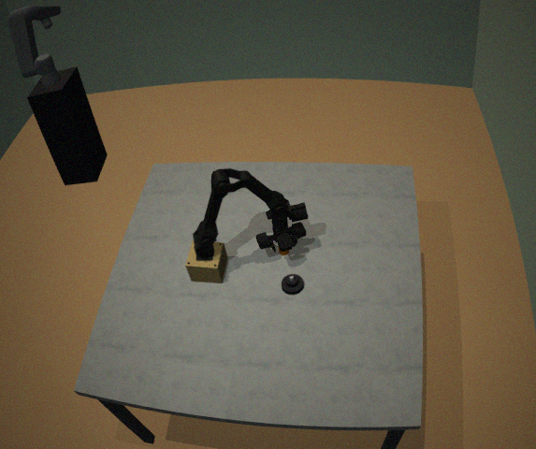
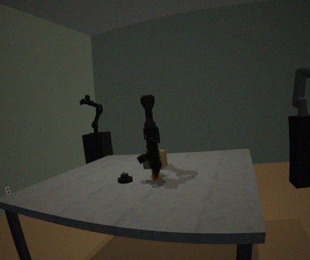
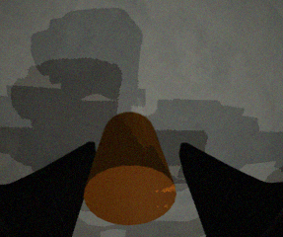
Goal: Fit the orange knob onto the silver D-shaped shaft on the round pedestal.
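The orange knob (image 1: 283, 252) (image 2: 153, 177) (image 3: 129, 196) appears to stand upright on the table, its round top facing the wrist camera. My gripper (image 2: 156, 175) (image 3: 137, 149) points down around it and is open. In the wrist view the left finger is very close to the knob, and a gap shows at the right finger. The dark round pedestal (image 1: 286, 288) (image 2: 125, 180) stands apart from the knob, with the silver shaft (image 1: 292, 278) (image 2: 123, 173) upright and bare on top. The knob's hole is hidden underneath, and the shaft's flat side is too small to make out.
The grey table (image 1: 239, 338) (image 2: 177, 207) carries the arm's tan base block (image 1: 206, 271) (image 2: 163, 159), left of the knob in the top view. The pedestal is on the near side of the knob in that view. Other arms on black stands (image 2: 304, 151) (image 2: 97, 147) are beyond the table.
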Available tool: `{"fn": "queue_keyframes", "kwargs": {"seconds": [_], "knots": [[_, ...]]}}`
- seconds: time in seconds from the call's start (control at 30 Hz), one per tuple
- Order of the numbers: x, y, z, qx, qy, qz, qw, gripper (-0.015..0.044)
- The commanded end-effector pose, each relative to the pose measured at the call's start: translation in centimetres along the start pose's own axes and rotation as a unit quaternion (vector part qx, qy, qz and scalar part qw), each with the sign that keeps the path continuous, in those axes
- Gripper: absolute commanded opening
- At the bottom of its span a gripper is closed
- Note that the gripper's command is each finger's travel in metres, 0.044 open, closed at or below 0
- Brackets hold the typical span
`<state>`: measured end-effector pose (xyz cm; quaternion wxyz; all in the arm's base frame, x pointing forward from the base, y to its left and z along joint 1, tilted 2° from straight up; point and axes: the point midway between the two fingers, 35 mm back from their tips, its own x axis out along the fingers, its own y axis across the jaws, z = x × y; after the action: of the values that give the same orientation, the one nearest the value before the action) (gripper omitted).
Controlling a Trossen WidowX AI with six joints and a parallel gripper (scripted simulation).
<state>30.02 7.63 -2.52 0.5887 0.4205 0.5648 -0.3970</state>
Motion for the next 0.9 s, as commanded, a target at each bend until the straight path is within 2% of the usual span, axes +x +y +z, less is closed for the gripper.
{"fn": "queue_keyframes", "kwargs": {"seconds": [0.0, 0.1, 0.3, 0.43, 0.87], "knots": [[-4.8, 0.5, 0.0, 0.001, -0.002, 0.013, 1.0, 0.0371], [-7.2, 0.2, 0.0, 0.002, -0.003, 0.013, 1.0, 0.044], [-7.2, 0.2, -0.1, 0.002, -0.003, 0.013, 1.0, 0.044], [-5.7, 0.3, -0.1, 0.002, -0.003, 0.013, 1.0, 0.044], [-4.1, 0.4, 0.0, 0.002, -0.003, 0.013, 1.0, 0.044]]}}
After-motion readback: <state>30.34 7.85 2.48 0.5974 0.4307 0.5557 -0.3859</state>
